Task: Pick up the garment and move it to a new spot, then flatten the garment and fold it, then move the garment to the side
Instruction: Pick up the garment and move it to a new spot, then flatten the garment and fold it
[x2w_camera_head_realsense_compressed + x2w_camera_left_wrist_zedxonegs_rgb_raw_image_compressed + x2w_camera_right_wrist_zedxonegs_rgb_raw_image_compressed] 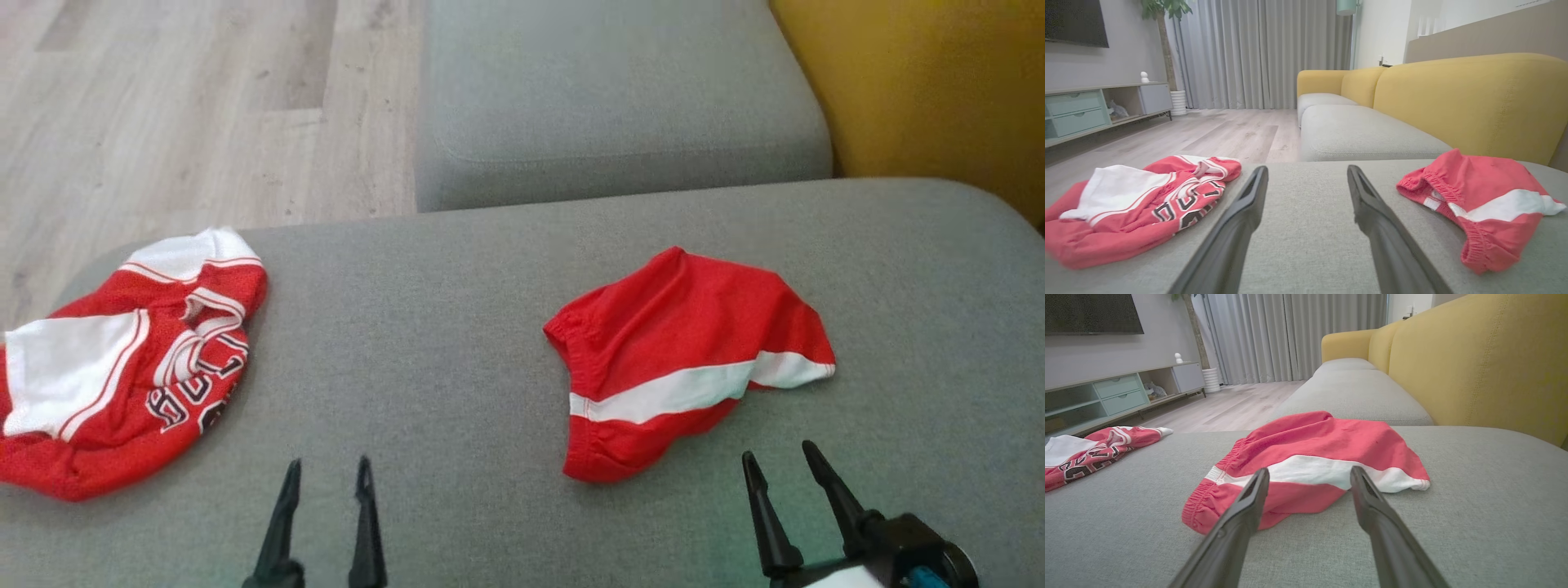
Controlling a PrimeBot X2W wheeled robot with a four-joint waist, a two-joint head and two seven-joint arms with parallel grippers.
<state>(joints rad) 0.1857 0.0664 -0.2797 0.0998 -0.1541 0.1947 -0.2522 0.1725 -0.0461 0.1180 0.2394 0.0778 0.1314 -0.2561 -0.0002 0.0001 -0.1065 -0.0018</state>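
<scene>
The garment (686, 359), red shorts with a white stripe, lies crumpled on the grey cushion (457, 343) at centre right of the head view, just above your right gripper (777, 451). A red and white jersey (122, 367) lies bunched at the left edge. Your left gripper (328, 462), at the lower left, and your right gripper both stand wide and empty

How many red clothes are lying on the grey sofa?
2. The lettered jersey lies bunched at the left edge of the seat cushion. The shorts with a white stripe lie right of its middle. Another could hide underneath; I cannot tell.
</scene>
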